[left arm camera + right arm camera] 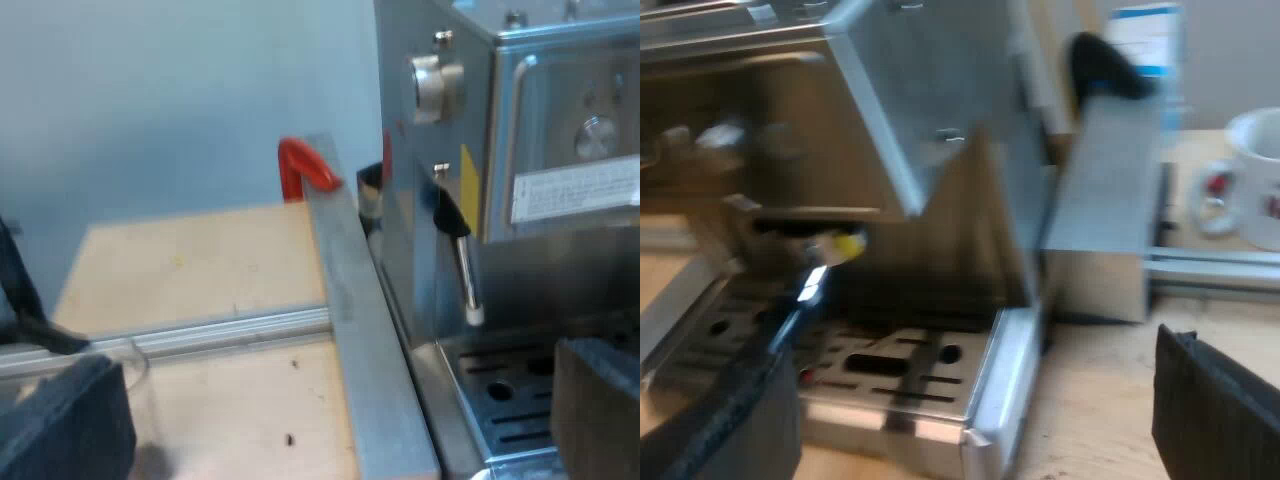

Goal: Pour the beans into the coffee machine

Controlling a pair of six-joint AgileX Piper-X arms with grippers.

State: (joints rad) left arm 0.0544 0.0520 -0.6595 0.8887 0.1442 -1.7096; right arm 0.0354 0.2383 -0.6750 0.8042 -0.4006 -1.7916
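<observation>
the left gripper has two blocky dark fingers, one charcoal with a bluish cast, the other seemingly browner, though blur may account for that. the right gripper is black, its near edges finely ribbed like rubber tread, with flat faces and squared tips.

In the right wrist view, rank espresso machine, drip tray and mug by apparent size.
Espresso machine, largest.
Drip tray, next.
Mug, smallest as seen, though it stands farther off, so that says little of true size.
</observation>
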